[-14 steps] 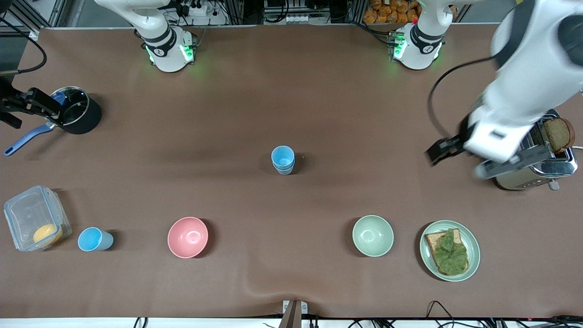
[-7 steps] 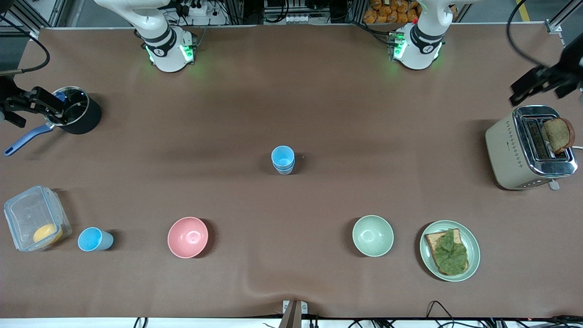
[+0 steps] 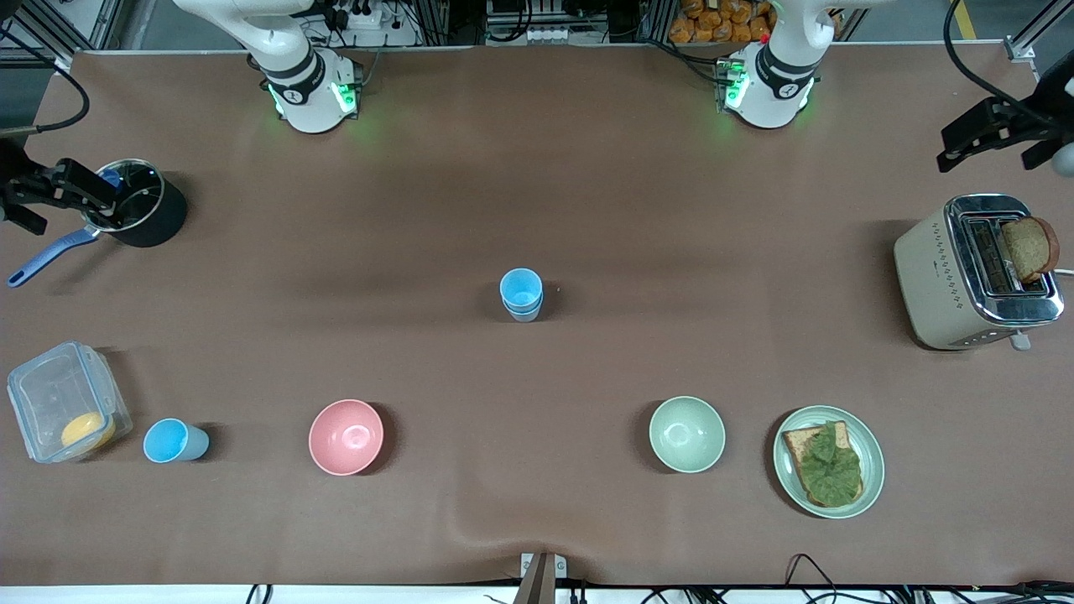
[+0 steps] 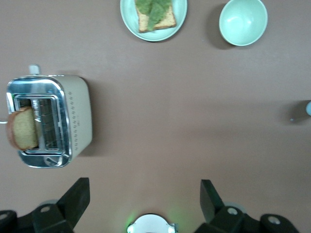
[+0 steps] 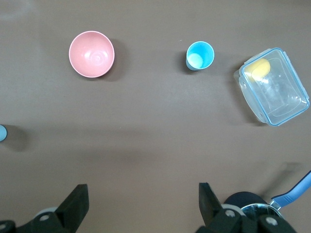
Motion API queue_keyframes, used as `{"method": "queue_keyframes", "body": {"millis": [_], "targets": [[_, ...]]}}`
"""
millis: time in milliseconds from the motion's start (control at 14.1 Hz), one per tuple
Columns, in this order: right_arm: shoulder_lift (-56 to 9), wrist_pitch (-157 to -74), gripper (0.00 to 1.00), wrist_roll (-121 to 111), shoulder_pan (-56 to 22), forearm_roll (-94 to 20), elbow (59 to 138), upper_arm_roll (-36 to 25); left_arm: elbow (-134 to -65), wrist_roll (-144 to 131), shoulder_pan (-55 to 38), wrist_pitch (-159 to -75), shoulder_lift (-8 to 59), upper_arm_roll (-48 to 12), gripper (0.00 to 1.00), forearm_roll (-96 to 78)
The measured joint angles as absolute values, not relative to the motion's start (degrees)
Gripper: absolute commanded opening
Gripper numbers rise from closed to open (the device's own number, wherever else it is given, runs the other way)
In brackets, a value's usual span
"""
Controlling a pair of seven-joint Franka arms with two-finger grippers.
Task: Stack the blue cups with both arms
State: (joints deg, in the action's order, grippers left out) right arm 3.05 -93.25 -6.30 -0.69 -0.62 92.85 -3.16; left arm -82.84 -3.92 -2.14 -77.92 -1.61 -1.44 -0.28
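Left gripper (image 3: 990, 138): up in the air at the left arm's end of the table, over bare table next to the toaster (image 3: 973, 273); its fingers (image 4: 77, 196) stand wide apart with nothing between them.
Right gripper (image 3: 59, 189): up at the right arm's end, over the handle side of the black pot (image 3: 138, 214); its fingers (image 5: 77, 201) are also spread wide and empty.
Near the left gripper: the toaster with a slice of bread (image 3: 1030, 247) standing up out of one slot.
Near the right gripper: the pot with its blue handle (image 3: 46, 256).
Stacked cups (image 3: 521, 294): two blue cups, one nested in the other, upright at the middle of the table, well apart from both grippers.
Single cup (image 3: 172, 441): brighter blue, upright, between the clear box (image 3: 63, 403) and the pink bowl (image 3: 346, 436), well apart from the right gripper.
Farther out: green bowl (image 3: 686, 434) beside a plate (image 3: 789, 470) with a leaf-topped sandwich (image 3: 826, 461).
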Motion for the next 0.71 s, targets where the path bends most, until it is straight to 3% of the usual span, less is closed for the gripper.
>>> {"method": "queue_keyframes", "body": {"millis": [708], "targets": [[2.16, -92.06, 1.00, -6.16, -0.34, -1.48, 91.03, -3.77, -82.87, -3.67, -3.13, -80.36, 1.46, -1.66, 1.00, -0.81]]}}
